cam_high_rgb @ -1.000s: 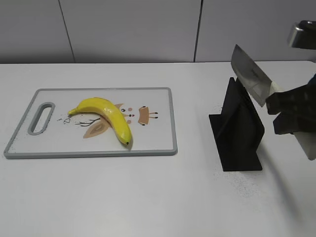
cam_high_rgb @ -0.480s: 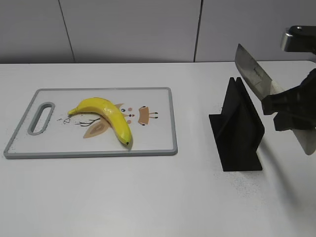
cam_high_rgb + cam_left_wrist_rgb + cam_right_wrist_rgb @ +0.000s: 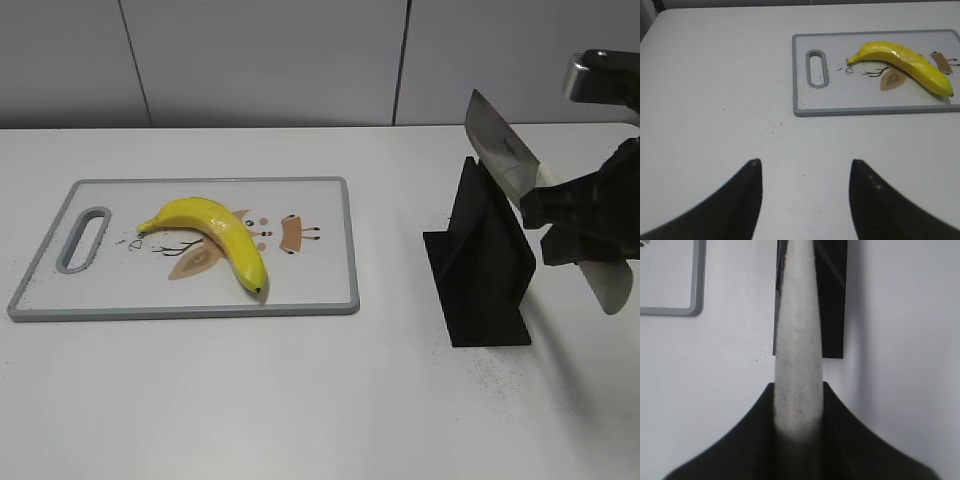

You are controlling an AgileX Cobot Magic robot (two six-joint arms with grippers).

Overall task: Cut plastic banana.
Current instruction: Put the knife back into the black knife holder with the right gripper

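Right tool [image 3: 578, 228] grips cleaver [image 3: 500, 150]; curved glossy banana [image 3: 215, 236] uncut

The exterior view looks down at a slant across the worktop [image 3: 300, 400] toward the back wall; the left wrist view looks along it at the cutting board [image 3: 805, 107], shared with the exterior; the right wrist view is close, steeply downward

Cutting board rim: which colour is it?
Grey, around the white rectangular plastic cutting board; exterior view shows it best.
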